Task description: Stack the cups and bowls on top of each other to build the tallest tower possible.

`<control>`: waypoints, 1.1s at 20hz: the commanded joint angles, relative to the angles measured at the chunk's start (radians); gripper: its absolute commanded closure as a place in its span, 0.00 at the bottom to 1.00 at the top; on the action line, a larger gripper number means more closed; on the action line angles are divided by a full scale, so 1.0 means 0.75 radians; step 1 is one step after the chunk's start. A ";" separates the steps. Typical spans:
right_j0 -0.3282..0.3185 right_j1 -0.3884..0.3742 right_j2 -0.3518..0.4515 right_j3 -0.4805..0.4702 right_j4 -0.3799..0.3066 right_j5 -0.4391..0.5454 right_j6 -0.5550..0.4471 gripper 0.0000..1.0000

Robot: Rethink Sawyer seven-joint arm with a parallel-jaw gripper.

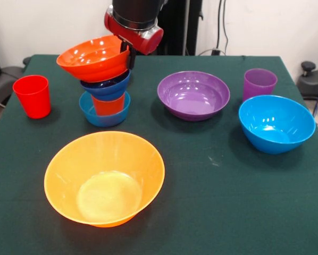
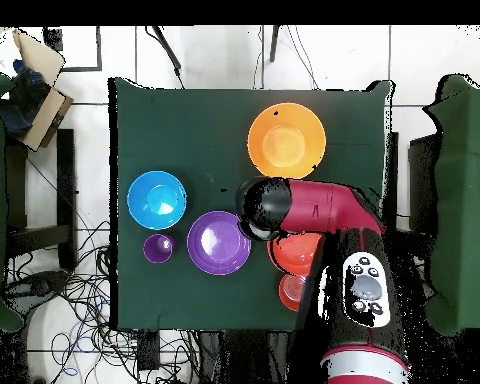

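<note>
my pincer (image 1: 131, 53) sits at the upper middle of the front frame, just under the red and black arm (image 1: 135, 21), and it is clamped on the right rim of the red-orange bowl (image 1: 93, 57), which hangs tilted, its left side lower. that bowl rides on top of a small stack in the upper left: a small light blue bowl (image 1: 104, 112) on the surface, an orange-red cup (image 1: 108, 104) standing in it, and a dark blue bowl (image 1: 107, 86) perched over the cup.

going near to far, the big yellow-orange bowl (image 1: 104, 178) lies alone at the lower left of the front frame, upright and well apart from the stack. further back at the right is the large light blue bowl (image 1: 276, 123), then the purple bowl (image 1: 193, 94) near the centre, with the purple cup (image 1: 259, 83) just behind the blue one. the red cup (image 1: 33, 96) stands at the far left edge of the green surface (image 1: 212, 202).

in the overhead frame the arm covers most of the stack; i see only part of the red-orange bowl there.
</note>
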 commanded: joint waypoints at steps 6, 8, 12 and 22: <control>0.027 0.062 0.135 -0.085 -0.066 0.166 -0.180 1.00; 0.025 0.060 0.137 -0.089 -0.065 0.174 -0.184 1.00; 0.021 0.061 0.143 -0.089 -0.063 0.167 -0.181 1.00; 0.016 0.065 0.155 -0.106 -0.060 0.147 -0.176 1.00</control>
